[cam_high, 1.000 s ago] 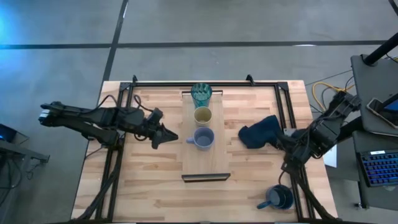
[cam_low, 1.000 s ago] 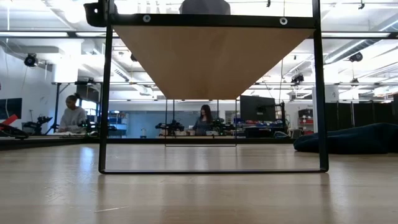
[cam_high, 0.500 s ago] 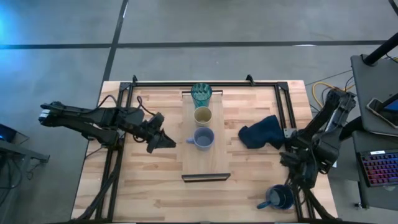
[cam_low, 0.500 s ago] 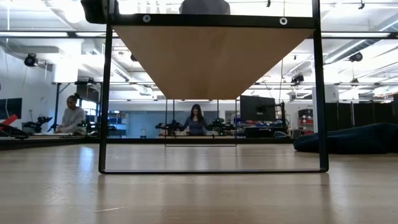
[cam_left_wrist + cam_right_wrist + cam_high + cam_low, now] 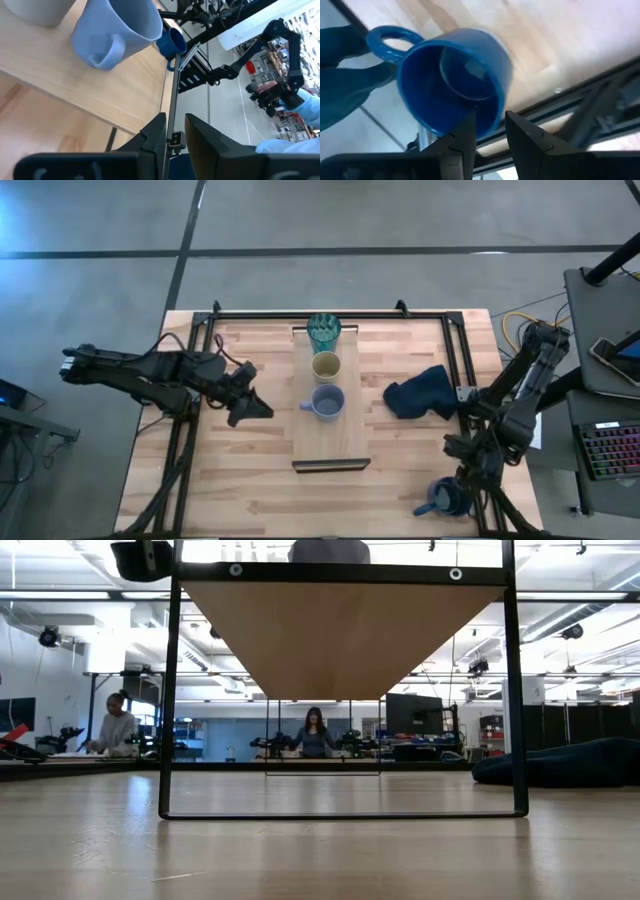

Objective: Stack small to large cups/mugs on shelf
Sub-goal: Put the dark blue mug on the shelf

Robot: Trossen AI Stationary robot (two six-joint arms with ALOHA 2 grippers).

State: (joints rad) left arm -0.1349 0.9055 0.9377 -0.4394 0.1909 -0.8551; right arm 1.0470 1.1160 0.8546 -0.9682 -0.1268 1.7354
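The dark blue mug [image 5: 447, 498] stood at the worktop's [image 5: 400, 480] near right corner, off the shelf [image 5: 331, 442], where the teal glass [image 5: 323, 333], tan cup [image 5: 326, 366] and pale blue-grey mug [image 5: 326, 402] sat in a row. My right pincer [image 5: 489, 131] hung right at the blue mug's rim [image 5: 492, 102], fingers slightly parted either side of the wall and not closed on it. Half a second before, it had been higher, near the navy cloth [image 5: 418, 392]. My left pincer [image 5: 252, 408], holding nothing, fingers nearly together, had drawn back a little from the pale mug.
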